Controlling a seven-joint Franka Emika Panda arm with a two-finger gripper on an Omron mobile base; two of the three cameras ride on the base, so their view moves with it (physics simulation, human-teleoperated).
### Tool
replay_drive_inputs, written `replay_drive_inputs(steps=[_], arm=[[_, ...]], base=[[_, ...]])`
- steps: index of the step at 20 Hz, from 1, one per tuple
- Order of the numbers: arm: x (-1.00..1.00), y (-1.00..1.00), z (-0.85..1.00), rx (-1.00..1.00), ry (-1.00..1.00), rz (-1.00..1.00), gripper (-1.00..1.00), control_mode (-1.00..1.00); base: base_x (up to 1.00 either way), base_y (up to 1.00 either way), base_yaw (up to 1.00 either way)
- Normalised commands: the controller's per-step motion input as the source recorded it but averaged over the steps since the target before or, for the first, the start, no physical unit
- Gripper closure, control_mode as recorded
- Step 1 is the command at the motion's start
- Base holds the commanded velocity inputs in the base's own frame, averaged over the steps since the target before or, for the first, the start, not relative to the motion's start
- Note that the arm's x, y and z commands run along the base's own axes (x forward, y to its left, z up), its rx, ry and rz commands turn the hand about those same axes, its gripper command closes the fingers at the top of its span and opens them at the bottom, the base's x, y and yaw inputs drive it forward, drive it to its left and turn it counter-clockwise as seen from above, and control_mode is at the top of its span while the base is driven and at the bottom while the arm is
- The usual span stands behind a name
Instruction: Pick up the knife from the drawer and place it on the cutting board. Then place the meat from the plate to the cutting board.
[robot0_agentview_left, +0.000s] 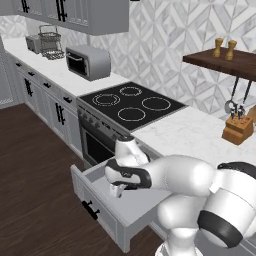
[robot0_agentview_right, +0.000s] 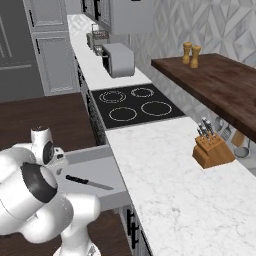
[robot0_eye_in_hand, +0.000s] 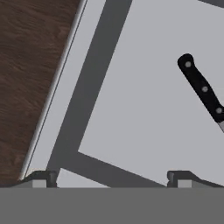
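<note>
1. Drawer (robot0_agentview_left: 102, 212): wide, shallow, light grey, pulled out from the cabinet just right of the oven; black bar handle (robot0_agentview_left: 90, 209) on its front; flat pale grey floor inside, bounded by darker grey walls.
2. Knife (robot0_agentview_right: 89, 183): lies flat on the drawer floor, alone. In the right base view it rests near the middle of the drawer (robot0_agentview_right: 95, 175), black handle toward the arm, silver-grey blade pointing toward the desk (robot0_agentview_right: 165, 190).
3. Knife, appearance: slim; in the hand view the handle (robot0_eye_in_hand: 202, 87) is black with three pale rivets and a rounded butt; the start of the grey blade shows at the right edge, the tip cut off by the frame.
4. Tool (robot0_eye_in_hand: 109, 177): hangs over the open drawer, pointing down at its floor. Its two dark fingertips (robot0_eye_in_hand: 40, 178) stand wide apart, released, with nothing between them.
5. Knife relative to tool: in the hand view the knife lies off to the upper right, clear of the fingertips and not touching them; the span between them sits over bare drawer floor and a corner of the drawer wall (robot0_eye_in_hand: 89, 83).
6. Tool in the left base view (robot0_agentview_left: 118, 190): low inside the drawer, beneath the arm's dark wrist joint; the knife is hidden by the arm there.
7. Floor (robot0_eye_in_hand: 30, 65): dark brown wood, just beyond the drawer's outer edge.
</note>
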Motion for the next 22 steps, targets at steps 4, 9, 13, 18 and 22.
replay_drive_inputs(steps=[4, 9, 13, 18, 22], arm=[[0.50, -0.13, -0.11, -0.07, 0.02, 0.11, -1.00, -1.00], [0.37, -0.25, -0.22, -0.01, 0.00, 0.03, -1.00, -1.00], [0.25, -0.22, -0.34, 0.00, 0.00, 0.00, -1.00, -1.00], [0.34, -0.08, -0.45, -0.01, 0.00, 0.01, -1.00, -1.00], [0.32, -0.04, -0.39, 0.00, 0.00, 0.02, -1.00, -1.00]], base=[[0.00, 0.00, 0.00], [0.00, 0.00, 0.00], [0.00, 0.00, 0.00], [0.00, 0.00, 0.00], [0.00, 0.00, 0.00]])
